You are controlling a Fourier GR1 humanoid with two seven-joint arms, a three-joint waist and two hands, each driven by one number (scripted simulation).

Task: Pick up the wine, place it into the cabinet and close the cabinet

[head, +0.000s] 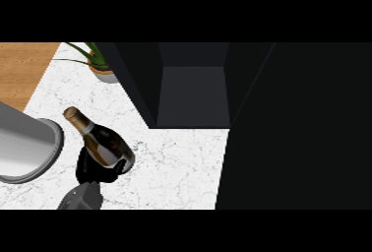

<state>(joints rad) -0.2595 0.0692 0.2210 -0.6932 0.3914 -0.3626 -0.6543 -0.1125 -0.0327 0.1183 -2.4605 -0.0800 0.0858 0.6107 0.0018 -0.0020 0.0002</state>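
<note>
The wine bottle point(104, 141) is dark with a gold foil neck and a pale label. It tilts over the white marble counter point(174, 162), neck pointing up and left. My right hand point(96, 169) is curled round its lower body from below, and the grey forearm point(80, 198) enters from the lower edge. The cabinet point(193, 93) stands open at the back centre, dark inside, to the right of the bottle. Its open door point(291, 128) fills the right side of the view. My left hand does not show.
A large grey cylinder point(25, 147) fills the left edge, close beside the bottle. A potted plant point(102, 69) stands at the back left by the cabinet's side. A wooden surface point(22, 69) borders the counter at the top left.
</note>
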